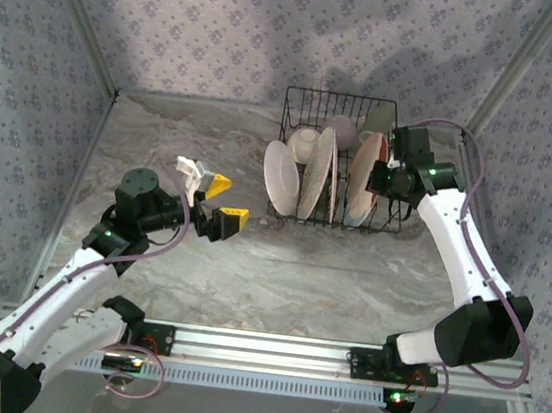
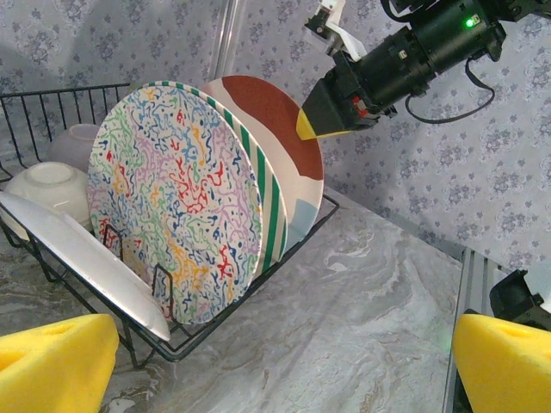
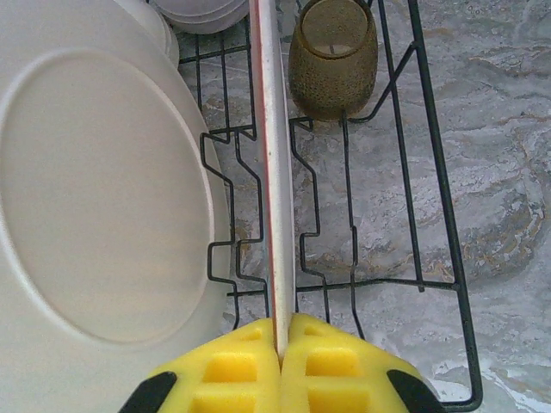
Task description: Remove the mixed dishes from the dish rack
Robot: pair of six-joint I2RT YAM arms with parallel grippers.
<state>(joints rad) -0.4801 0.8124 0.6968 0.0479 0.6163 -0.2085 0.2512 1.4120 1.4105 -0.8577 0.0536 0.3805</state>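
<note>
right pincer (image 3: 282, 344) clenched on end plate (image 3: 274, 172) rim in dish rack (image 3: 439, 181); left pincer (image 1: 226, 203) released over table (image 1: 328, 273).

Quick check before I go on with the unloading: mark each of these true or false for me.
1. The right gripper is shut on the rim of the red-brown patched plate. True.
2. The left gripper is holding a cup. False: it is open and empty, over the table to the left of the dish rack.
3. The squiggle plate lies flat on the table. False: it stands on edge in the dish rack.
4. An olive-brown cup sits in the dish rack beside the gripped plate. True.
5. The red-brown patched plate is already out on the table. False: it stands in the dish rack.
</note>
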